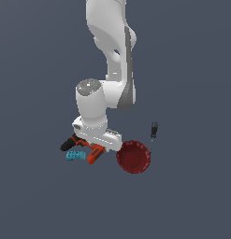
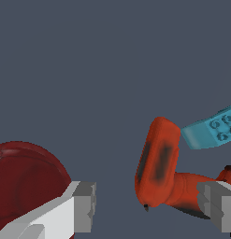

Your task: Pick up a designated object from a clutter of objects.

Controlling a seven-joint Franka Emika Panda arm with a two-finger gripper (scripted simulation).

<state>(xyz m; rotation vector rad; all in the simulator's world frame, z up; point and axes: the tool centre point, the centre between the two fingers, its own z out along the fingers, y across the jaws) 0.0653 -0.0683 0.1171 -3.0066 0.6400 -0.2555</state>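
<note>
The orange-red drill lies on the floor, its black nose pointing to the exterior view's left. My gripper hangs low right over it and hides its middle. In the wrist view the gripper is open, with one finger near the bowl and the other finger by the drill's handle. The drill's handle and its orange-red base lie between the fingers, with no contact showing. The small teal brick rests against the drill's near side and also shows in the wrist view.
The dark-red bowl sits just to the exterior view's right of the drill and shows in the wrist view close to one finger. The thin black-handled screwdriver lies beyond the bowl. The floor is plain grey.
</note>
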